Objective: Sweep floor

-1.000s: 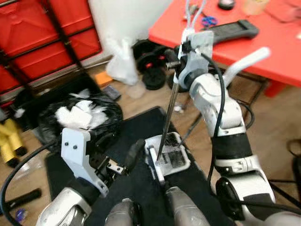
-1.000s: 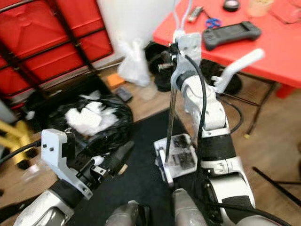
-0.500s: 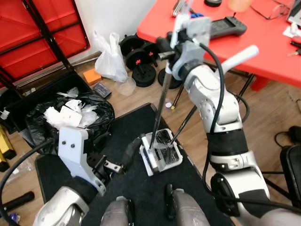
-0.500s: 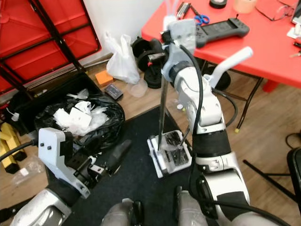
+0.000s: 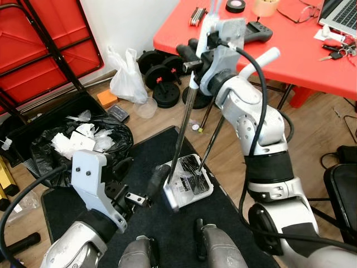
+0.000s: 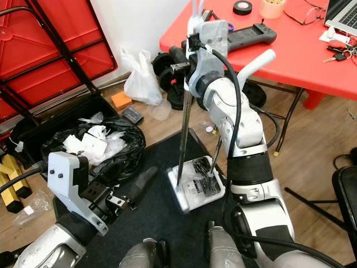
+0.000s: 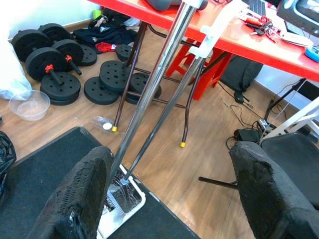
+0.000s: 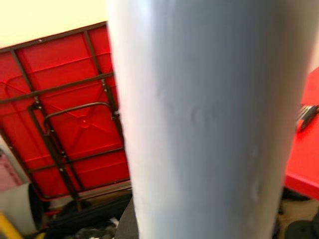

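Black mat (image 5: 162, 234) over wood floor (image 5: 312, 139), red table (image 5: 301, 50) behind.

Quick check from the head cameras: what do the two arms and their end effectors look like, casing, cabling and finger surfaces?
Both arms have glossy silver casings with black joint bands. The right arm carries a black cable looping to a grey bracket plate. The left arm has a pale grey bracket with two dark screw holes and a black cable. The left end effector has two long black fingers with a rough, textured surface.
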`<state>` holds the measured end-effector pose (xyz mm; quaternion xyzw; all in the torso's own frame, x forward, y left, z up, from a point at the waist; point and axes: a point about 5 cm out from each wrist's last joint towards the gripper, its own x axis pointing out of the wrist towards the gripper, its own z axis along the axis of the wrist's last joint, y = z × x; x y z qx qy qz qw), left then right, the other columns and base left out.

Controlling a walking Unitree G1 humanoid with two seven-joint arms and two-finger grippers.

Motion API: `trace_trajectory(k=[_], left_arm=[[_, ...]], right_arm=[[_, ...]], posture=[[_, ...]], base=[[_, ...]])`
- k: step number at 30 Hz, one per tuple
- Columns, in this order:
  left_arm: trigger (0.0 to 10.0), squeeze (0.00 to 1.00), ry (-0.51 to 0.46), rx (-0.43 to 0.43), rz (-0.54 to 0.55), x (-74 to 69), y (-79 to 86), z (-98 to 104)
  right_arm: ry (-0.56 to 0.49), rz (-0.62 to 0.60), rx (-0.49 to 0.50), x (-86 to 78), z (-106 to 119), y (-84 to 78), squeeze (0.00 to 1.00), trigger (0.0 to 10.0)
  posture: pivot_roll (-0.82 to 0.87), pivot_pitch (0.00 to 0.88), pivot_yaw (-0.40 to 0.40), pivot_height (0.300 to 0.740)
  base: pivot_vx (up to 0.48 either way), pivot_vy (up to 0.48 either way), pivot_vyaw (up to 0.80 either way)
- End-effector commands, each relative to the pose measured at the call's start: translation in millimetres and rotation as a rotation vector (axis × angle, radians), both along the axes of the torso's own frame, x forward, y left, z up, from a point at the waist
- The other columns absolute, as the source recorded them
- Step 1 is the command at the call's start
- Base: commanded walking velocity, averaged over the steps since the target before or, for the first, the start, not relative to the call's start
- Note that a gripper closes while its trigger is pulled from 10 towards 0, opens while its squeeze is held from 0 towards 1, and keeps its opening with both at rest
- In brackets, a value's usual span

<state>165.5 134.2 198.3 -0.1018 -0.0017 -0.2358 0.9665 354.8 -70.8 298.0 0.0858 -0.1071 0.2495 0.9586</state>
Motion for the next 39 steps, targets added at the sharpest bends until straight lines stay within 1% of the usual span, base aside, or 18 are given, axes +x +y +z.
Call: trace_trajectory(k=[1, 5, 7, 8, 9, 11, 12, 13, 14, 15, 18, 21, 23, 24, 25, 28, 32, 39], left_arm=[[10.0, 0.0, 0.026, -0.002, 0.0, -1.0, 0.6, -4.3], [10.0, 0.0, 0.026, -0.002, 0.001, -0.9, 0.7, -4.1], [10.0, 0.0, 0.025, -0.001, 0.002, -1.1, 0.9, -3.7], [10.0, 0.0, 0.025, -0.001, 0.002, -1.1, 0.9, -3.7], [10.0, 0.0, 0.025, -0.001, 0.002, -1.2, 1.0, -3.4], [10.0, 0.0, 0.025, 0.0, 0.002, -2.1, 1.0, -2.7], [10.0, 0.0, 0.025, 0.001, 0.002, -2.3, 1.0, -2.5], [10.0, 0.0, 0.025, 0.001, 0.002, -3.0, 1.1, -2.1], [10.0, 0.0, 0.025, 0.001, 0.002, -3.0, 1.1, -2.1], [10.0, 0.0, 0.027, 0.003, 0.002, -4.4, 1.2, -1.6], [10.0, 0.0, 0.029, 0.004, 0.002, -5.9, 1.6, -1.2], [10.0, 0.0, 0.031, 0.005, 0.002, -6.7, 2.0, -1.1], [10.0, 0.0, 0.031, 0.005, 0.002, -6.7, 2.0, -1.1], [10.0, 0.0, 0.031, 0.006, 0.001, -6.9, 2.1, -1.2], [10.0, 0.0, 0.031, 0.006, 0.001, -6.9, 2.1, -1.2], [10.0, 0.0, 0.033, 0.007, 0.001, -6.2, 2.3, -1.7], [10.0, 0.0, 0.034, 0.007, 0.0, -4.9, 2.2, -2.5], [10.0, 0.0, 0.034, 0.005, -0.002, -3.7, 1.9, -3.2]], right_arm=[[-0.031, 0.033, 0.054, -2.7, 10.0, 2.5, 0.0, 10.0], [-0.041, 0.022, 0.075, -0.2, 10.2, 1.4, 0.0, 10.0], [-0.059, -0.026, 0.112, 6.1, 5.9, -4.1, 0.0, 10.0], [-0.059, -0.026, 0.112, 6.1, 5.9, -4.1, 0.0, 10.0], [-0.066, -0.045, 0.129, 8.7, 3.7, -6.7, 0.0, 10.0], [-0.058, -0.103, 0.154, 17.2, -8.9, -12.9, 0.0, 10.0], [-0.052, -0.119, 0.155, 19.4, -13.2, -14.4, 0.0, 10.0], [-0.021, -0.16, 0.145, 23.9, -23.1, -17.8, 0.0, 10.0], [-0.021, -0.16, 0.145, 23.9, -23.1, -17.8, 0.0, 10.0], [0.022, -0.218, 0.116, 28.4, -35.7, -22.8, 0.0, 10.0], [0.034, -0.258, 0.088, 30.0, -40.0, -27.1, 0.0, 10.0], [0.019, -0.289, 0.068, 31.2, -37.0, -32.1, 0.0, 10.0], [0.019, -0.289, 0.068, 31.2, -37.0, -32.1, 0.0, 10.0], [-0.002, -0.305, 0.061, 31.8, -31.6, -35.9, 0.0, 10.0], [-0.002, -0.305, 0.061, 31.8, -31.6, -35.9, 0.0, 10.0], [-0.056, -0.321, 0.05, 33.8, -18.8, -40.8, 0.0, 10.0], [-0.091, -0.324, 0.022, 34.7, -9.8, -41.7, 0.0, 10.0], [-0.101, -0.329, -0.006, 35.4, -1.7, -40.4, 0.0, 10.0]], posture=[[-0.03, 0.259, -0.017, 0.74], [-0.03, 0.261, -0.016, 0.74], [-0.02, 0.267, -0.013, 0.74], [-0.02, 0.267, -0.013, 0.74], [-0.02, 0.267, -0.013, 0.74], [-0.01, 0.276, -0.01, 0.74], [-0.01, 0.276, -0.01, 0.74], [0.0, 0.284, -0.007, 0.74], [0.0, 0.284, -0.007, 0.74], [0.0, 0.29, -0.005, 0.74], [0.0, 0.295, -0.002, 0.74], [0.0, 0.297, 0.0, 0.74], [0.0, 0.297, 0.0, 0.74], [0.0, 0.296, 0.001, 0.74], [0.0, 0.296, 0.001, 0.74], [0.0, 0.29, 0.001, 0.74], [-0.01, 0.283, -0.001, 0.74], [-0.01, 0.276, -0.001, 0.74]], base=[[0.0, 0.0, 0.0], [0.0, 0.0, 0.0], [0.0, 0.0, 0.0], [0.0, 0.0, 0.0], [0.0, 0.0, 0.0], [0.0, 0.0, 0.0], [0.0, 0.0, 0.0], [0.0, 0.0, 0.0], [0.0, 0.0, 0.0], [0.0, 0.0, 0.0], [0.0, 0.0, 0.0], [0.0, 0.0, 0.0], [0.0, 0.0, 0.0], [0.0, 0.0, 0.0], [0.0, 0.0, 0.0], [0.0, 0.0, 0.0], [0.0, 0.0, 0.0], [0.0, 0.0, 0.0]])
